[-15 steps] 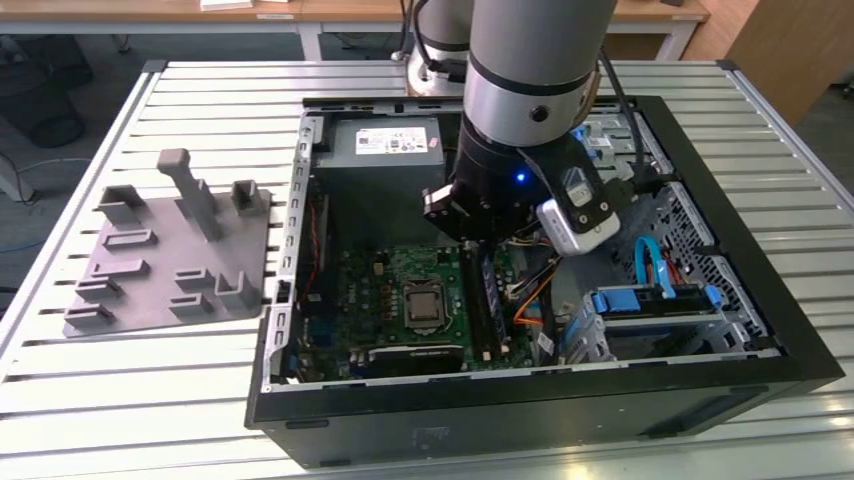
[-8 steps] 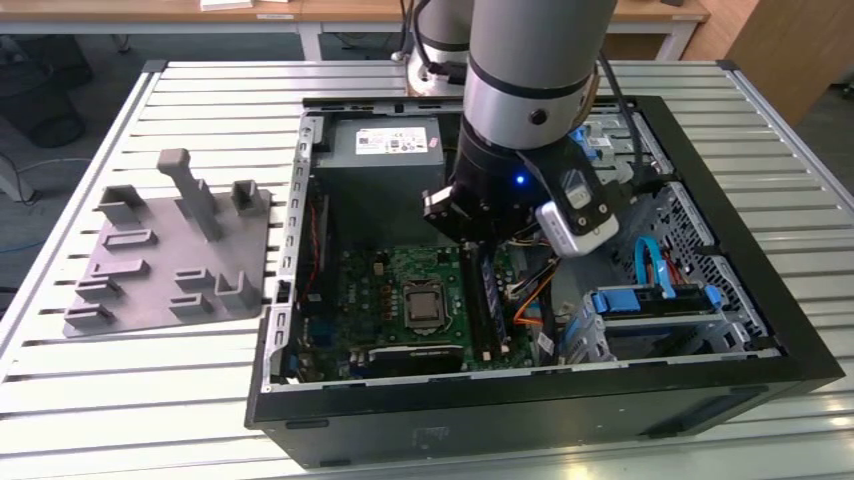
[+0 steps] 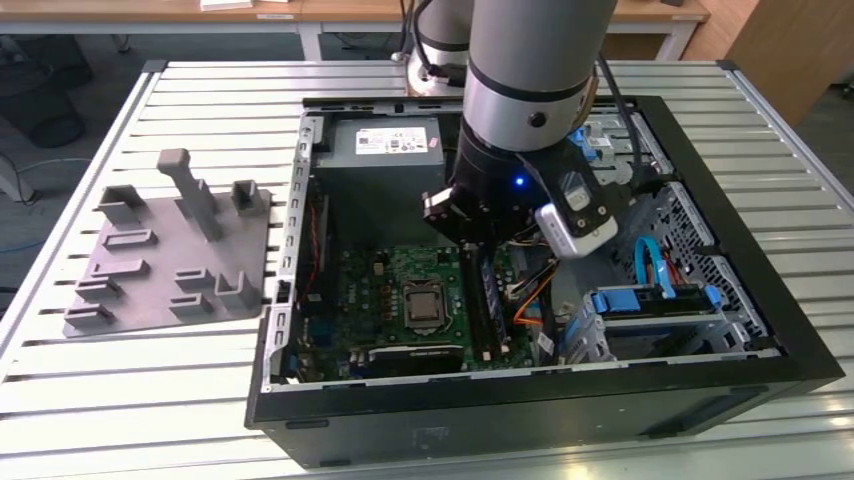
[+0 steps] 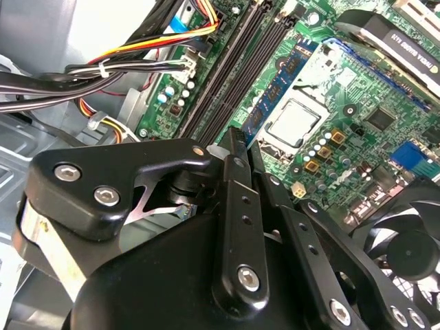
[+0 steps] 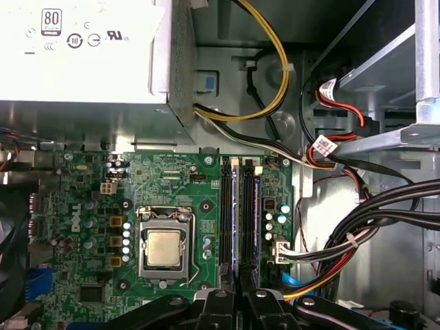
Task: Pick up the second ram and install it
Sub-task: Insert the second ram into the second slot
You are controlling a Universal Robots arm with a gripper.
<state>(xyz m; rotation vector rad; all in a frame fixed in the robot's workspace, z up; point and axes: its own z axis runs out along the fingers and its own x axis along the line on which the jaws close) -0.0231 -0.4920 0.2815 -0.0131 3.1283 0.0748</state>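
Observation:
The second ram [image 5: 235, 220] is a thin blue-green stick seen edge-on. It stands among the long black slot rails [image 5: 253, 220] beside the CPU socket [image 5: 165, 246]. In the second wrist view the second ram [image 4: 278, 89] runs along the rail nearest the socket, up to my black fingertips. My gripper [image 5: 238, 297] is low inside the open computer case [image 3: 747, 350], over the rails. Its fingers [image 4: 230, 185] are closed on the middle of the stick. The fingers show below the arm's wrist [image 3: 514, 190] in the exterior view.
A grey tray [image 3: 174, 260] with upright blocks lies on the slatted table at the exterior view's left. Inside the case are the power supply [image 5: 75, 55], cable bundles [image 5: 275, 82], a blue drive bracket [image 3: 654, 300] and a fan [image 4: 405, 247].

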